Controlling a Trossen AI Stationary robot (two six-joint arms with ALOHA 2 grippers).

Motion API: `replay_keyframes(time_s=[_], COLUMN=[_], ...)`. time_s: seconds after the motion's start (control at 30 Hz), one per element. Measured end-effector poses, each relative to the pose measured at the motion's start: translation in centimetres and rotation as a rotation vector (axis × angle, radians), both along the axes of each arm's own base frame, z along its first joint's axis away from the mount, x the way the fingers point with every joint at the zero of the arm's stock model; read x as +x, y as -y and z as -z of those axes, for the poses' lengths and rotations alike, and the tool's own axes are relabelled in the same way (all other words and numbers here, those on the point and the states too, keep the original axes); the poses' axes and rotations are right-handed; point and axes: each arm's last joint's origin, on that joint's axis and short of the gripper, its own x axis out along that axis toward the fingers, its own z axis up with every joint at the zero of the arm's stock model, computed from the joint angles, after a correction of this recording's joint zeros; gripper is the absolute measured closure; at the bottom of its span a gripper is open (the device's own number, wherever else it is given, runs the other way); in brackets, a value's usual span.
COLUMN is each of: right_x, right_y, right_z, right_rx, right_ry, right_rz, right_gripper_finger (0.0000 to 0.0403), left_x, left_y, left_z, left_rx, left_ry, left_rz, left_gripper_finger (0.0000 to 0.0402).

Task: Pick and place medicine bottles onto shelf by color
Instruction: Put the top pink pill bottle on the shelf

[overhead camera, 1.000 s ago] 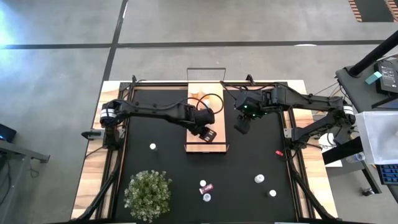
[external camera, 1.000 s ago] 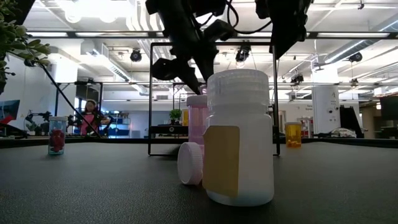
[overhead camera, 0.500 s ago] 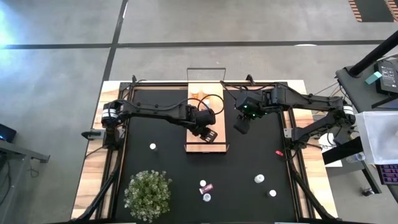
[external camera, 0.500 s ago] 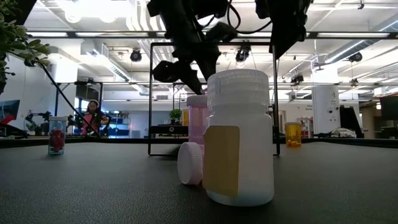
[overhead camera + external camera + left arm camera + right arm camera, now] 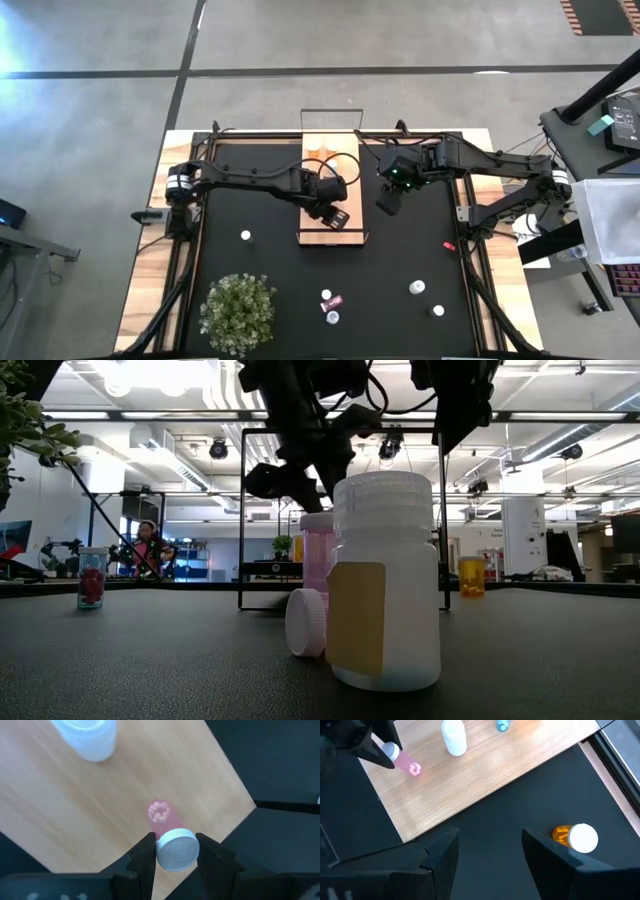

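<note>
The left tool (image 5: 176, 851) is closed on the white cap of a pink bottle (image 5: 172, 847), holding it just above the shelf (image 5: 75, 805), near the shelf's short end closest to the plant (image 5: 238, 310). The bottle looks light, rigid and smooth; its pills show pink through the clear body, so a firm grip on the ribbed cap seems safest. A white bottle (image 5: 87, 737) stands on the shelf farther in. The right tool (image 5: 490, 845) hangs half open and empty beside the shelf, over the counter (image 5: 520, 870), with an orange bottle (image 5: 575, 837) just beyond it
</note>
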Motion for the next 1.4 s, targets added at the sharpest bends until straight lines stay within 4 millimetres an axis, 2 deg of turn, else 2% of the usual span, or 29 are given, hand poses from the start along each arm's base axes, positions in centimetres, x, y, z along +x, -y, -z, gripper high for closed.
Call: replay_keyframes(time_s=[0.2, 1.1, 1.4], right_x=[0.00, 0.00, 0.00], right_y=[0.00, 0.00, 0.00], right_z=[0.00, -0.01, -0.01], right_rx=[0.000, 0.000, 0.000], right_ry=[0.000, 0.001, 0.001], right_rz=[0.000, 0.000, 0.000], right_gripper_finger=[0.0197, 0.0197, 0.0197], left_x=[-0.24, -0.27, -0.21], left_y=[-0.78, -0.98, -0.98], left_z=[0.07, 0.01, -0.05], left_rx=[0.002, -0.047, -0.045], left_ry=[-0.023, -0.024, -0.015], left_rz=[-0.022, -0.094, -0.091], left_gripper_finger=[0.0292, 0.0290, 0.0254])
